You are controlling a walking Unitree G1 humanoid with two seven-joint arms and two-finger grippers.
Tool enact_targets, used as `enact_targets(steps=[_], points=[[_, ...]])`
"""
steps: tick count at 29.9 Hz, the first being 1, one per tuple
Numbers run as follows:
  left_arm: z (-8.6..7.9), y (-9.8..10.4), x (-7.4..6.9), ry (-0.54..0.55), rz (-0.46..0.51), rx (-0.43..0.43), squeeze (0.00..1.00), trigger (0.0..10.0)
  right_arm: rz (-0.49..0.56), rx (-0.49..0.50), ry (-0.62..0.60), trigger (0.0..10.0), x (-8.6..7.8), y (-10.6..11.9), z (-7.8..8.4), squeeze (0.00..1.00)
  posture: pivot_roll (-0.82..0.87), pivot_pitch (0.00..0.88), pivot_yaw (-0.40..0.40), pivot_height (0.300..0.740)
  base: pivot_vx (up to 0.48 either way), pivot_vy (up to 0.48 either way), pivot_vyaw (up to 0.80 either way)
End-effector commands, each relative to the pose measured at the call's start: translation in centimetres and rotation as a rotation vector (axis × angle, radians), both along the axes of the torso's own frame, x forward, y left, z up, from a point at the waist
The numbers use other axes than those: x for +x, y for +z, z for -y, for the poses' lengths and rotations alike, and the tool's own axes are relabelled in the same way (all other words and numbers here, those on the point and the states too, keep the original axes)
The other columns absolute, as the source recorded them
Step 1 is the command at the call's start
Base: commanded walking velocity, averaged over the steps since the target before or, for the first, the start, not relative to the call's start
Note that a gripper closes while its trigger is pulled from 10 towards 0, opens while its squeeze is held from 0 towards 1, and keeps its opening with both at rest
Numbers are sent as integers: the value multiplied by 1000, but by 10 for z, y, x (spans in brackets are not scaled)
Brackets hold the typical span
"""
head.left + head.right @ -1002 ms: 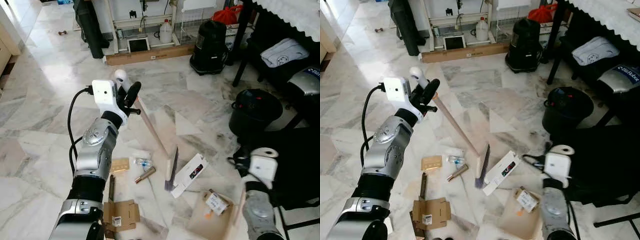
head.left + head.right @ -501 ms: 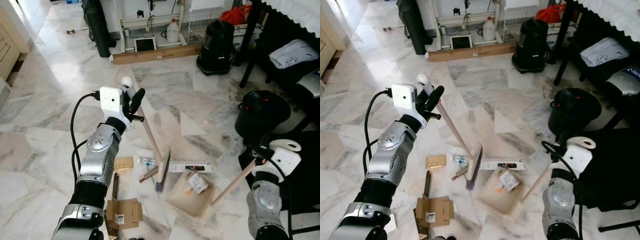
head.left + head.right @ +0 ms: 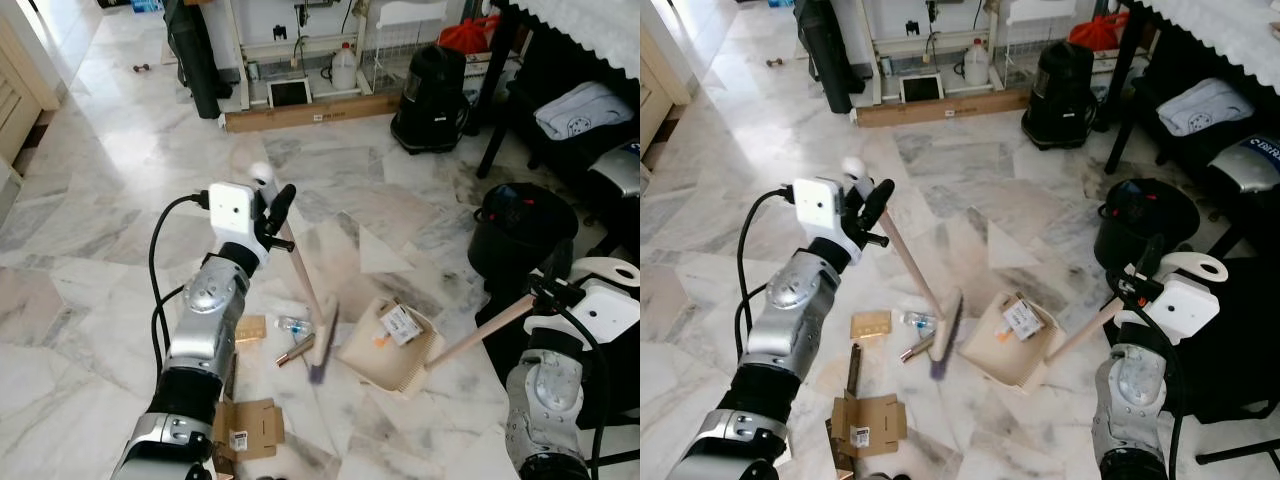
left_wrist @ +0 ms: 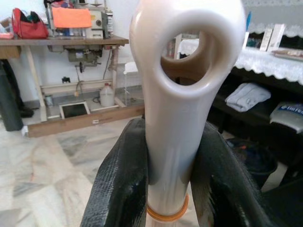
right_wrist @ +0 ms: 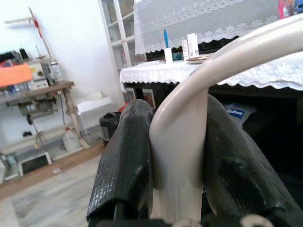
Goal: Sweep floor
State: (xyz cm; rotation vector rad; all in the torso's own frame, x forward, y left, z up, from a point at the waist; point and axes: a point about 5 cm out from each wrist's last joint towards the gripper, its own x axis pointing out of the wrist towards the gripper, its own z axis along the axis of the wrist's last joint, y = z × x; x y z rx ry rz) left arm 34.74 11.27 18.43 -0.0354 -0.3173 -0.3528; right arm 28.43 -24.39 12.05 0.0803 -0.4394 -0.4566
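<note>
My left gripper [image 3: 268,206] is shut on the white looped top of a broom handle [image 4: 176,118]. The wooden shaft slants down to the broom head [image 3: 321,352], which stands on the marble floor. My right gripper [image 3: 556,293] is shut on the pale handle [image 5: 182,142] of a beige dustpan [image 3: 372,352]. The pan is tilted up beside the broom head and holds a small labelled carton [image 3: 403,322]. Litter lies left of the broom: a small bottle [image 3: 289,324], a brown tube [image 3: 291,350], a tan card [image 3: 247,328] and a flattened cardboard box [image 3: 246,426].
A black bin [image 3: 524,226] stands right of the dustpan. Dark furniture with a table leg [image 3: 496,112] lines the right side. A black vacuum [image 3: 432,86], a long cardboard box [image 3: 305,110] and a white jug [image 3: 345,70] sit along the far wall.
The dustpan has risen and tilted up with the carton inside. The white flat box on the floor is gone from sight. The broom head has drawn back to the left.
</note>
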Motion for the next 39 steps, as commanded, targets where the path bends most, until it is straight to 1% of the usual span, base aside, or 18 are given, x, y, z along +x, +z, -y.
enact_targets(steps=[1,2,5,9,12,13,14,18,19,20,21,23,24,25,28,31,35,39], points=[[0,4,-2,10,50,26,0,10000,70,31,8,10000,-1,14,-3,0,70,51,26,740,0,0,0],[3,5,-3,3,60,28,0,10000,79,47,32,10000,0,17,-8,0,69,45,25,740,0,0,0],[6,5,-3,-8,66,29,0,10000,69,48,55,10000,-2,17,-15,0,70,36,25,740,0,0,0],[7,4,-1,-7,66,29,0,10000,131,69,130,10000,-2,33,-28,0,64,24,31,740,0,0,0],[5,3,0,-1,67,33,0,10000,135,26,122,10000,-2,39,-28,0,61,22,32,740,0,0,0],[5,3,1,0,69,38,0,10000,82,-116,79,10000,-2,38,-23,0,68,15,32,740,0,0,0],[5,3,1,0,69,38,0,10000,82,-116,79,10000,-2,38,-23,0,68,15,32,740,0,0,0],[6,4,0,-2,77,47,0,10000,83,-242,52,10000,-3,49,-20,0,64,9,32,740,0,0,0],[6,3,0,-2,78,47,0,10000,83,-236,44,10000,-3,50,-20,0,64,9,32,740,0,0,0],[7,3,0,-2,79,52,0,10000,61,-358,67,10000,-2,52,-25,0,67,10,31,740,0,0,0],[7,3,0,-2,82,55,0,10000,53,-398,76,10000,-1,53,-28,0,70,11,29,740,0,0,0],[7,3,0,-2,84,56,0,10000,55,-384,81,10000,-2,53,-29,0,71,12,29,740,0,0,0],[7,3,0,0,87,57,0,10000,69,-271,56,10000,-2,52,-25,0,73,18,28,740,0,0,0],[7,3,1,0,87,57,0,10000,72,-242,45,10000,-2,52,-24,0,73,18,28,740,0,0,0],[6,3,1,9,87,58,0,10000,64,-257,45,10000,-1,52,-24,0,71,22,28,740,0,0,0],[4,3,1,23,91,56,0,10000,76,-158,62,10000,0,51,-26,0,75,27,27,740,0,0,0],[2,4,1,30,92,56,0,10000,87,-49,47,10000,-1,48,-22,0,80,30,27,740,0,0,0],[0,3,1,42,90,59,0,10000,85,-32,54,10000,-1,47,-20,0,80,34,29,740,0,0,0]])
